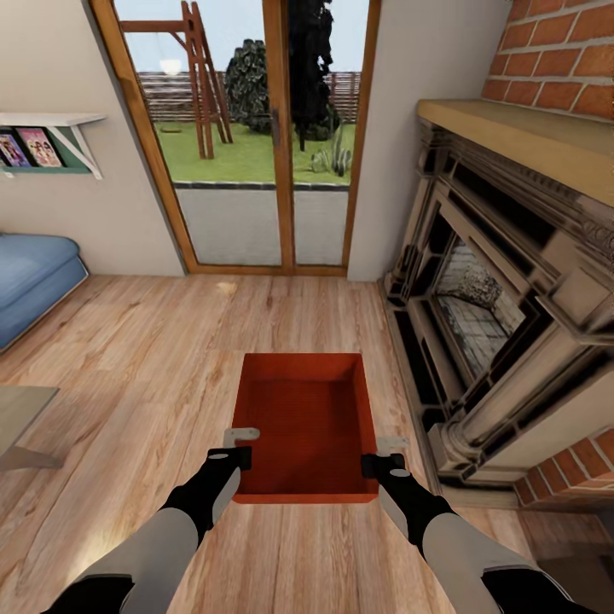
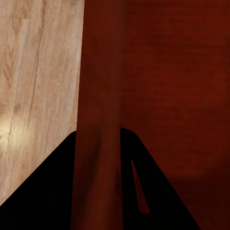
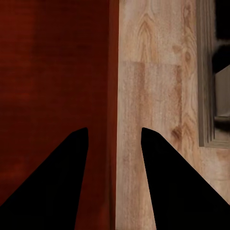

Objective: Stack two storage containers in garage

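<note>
I am in the living room. One orange-red storage container (image 1: pixel 307 426) is held open-topped and empty above the light wood planks straight ahead of me. My left gripper (image 1: pixel 241 448) is at its left wall. In the left wrist view the left gripper (image 2: pixel 98 132) is shut on that wall of the container (image 2: pixel 177 96). My right gripper (image 1: pixel 379 456) is at the right wall. In the right wrist view the right gripper (image 3: pixel 115 129) stands open astride the thin wall of the container (image 3: pixel 48 72), with a gap on each side. The garage is out of view.
An ornate stone fireplace (image 1: pixel 503 324) with brick runs close along the right. Wood-framed glass doors (image 1: pixel 264 170) stand ahead. A blue sofa (image 1: pixel 30 277) and a wall shelf (image 1: pixel 51 141) are at the left, and a table corner (image 1: pixel 17 418) is near left.
</note>
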Tool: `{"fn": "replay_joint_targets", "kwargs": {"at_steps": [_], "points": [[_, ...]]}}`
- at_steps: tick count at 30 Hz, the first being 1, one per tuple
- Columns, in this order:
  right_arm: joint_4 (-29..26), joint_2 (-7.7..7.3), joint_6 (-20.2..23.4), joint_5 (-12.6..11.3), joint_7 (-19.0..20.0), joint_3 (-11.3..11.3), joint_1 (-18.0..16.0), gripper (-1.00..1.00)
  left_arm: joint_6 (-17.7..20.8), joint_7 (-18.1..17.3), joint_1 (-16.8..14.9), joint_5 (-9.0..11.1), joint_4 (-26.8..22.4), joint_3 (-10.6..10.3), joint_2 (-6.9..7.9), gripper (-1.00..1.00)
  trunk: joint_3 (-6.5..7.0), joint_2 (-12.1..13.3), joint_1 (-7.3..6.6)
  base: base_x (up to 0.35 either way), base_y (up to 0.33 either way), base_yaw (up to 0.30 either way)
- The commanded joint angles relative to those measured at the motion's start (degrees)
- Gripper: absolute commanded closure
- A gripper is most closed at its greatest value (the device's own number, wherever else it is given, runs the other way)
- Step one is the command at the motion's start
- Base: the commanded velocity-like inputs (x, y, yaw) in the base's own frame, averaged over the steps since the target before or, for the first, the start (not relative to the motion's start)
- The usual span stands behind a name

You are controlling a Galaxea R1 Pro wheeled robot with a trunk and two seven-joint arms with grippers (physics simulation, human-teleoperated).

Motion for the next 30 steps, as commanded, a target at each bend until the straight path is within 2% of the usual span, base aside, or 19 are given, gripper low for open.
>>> {"fn": "replay_joint_targets", "kwargs": {"at_steps": [1,30], "points": [[0.0,0.36,0.1,-0.4,-0.2,0.5,0.0,1.00,0.2,-0.2,0.0,0.3,-0.1,0.4,-0.12,1.00,0.00,-0.1,0.03,0.000,0.000,0.000],[0.0,0.37,0.1,-0.3,-0.2,0.5,0.0,1.00,0.2,-0.2,0.0,0.3,-0.1,0.3,-0.12,1.00,2.64,-0.1,0.03,0.000,0.000,0.000]]}}
